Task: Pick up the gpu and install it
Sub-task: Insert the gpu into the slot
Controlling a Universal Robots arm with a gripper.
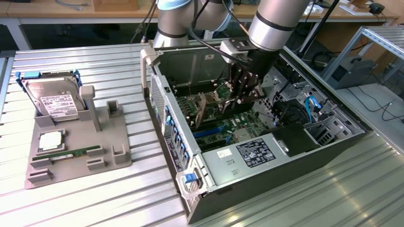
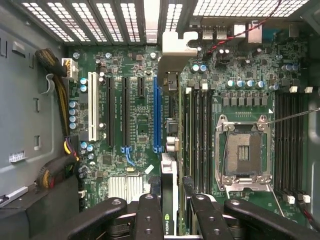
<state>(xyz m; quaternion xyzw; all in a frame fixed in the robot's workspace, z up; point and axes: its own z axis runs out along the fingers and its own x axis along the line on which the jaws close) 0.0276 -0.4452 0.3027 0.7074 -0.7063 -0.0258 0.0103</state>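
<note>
My gripper (image 1: 241,97) is lowered inside the open computer case (image 1: 170,101), over the motherboard (image 2: 135,125). It is shut on the gpu (image 2: 169,175), a thin black card seen edge-on in the wrist view between my fingers (image 2: 149,215). The card's silver bracket (image 2: 172,47) points at the case's rear slot openings. The card runs just beside the long blue slot (image 2: 157,112), held upright over the board. In the exterior view the gpu (image 1: 222,106) hangs below the gripper, close to the motherboard.
A grey holder (image 1: 75,146) on the exterior view's left carries a silver hard drive (image 1: 57,101), a green memory stick (image 1: 69,154) and a small square chip (image 1: 50,141). Inside the case lie the power supply (image 1: 256,153), cable bundles (image 2: 62,155), memory slots (image 2: 200,130) and the processor socket (image 2: 243,152).
</note>
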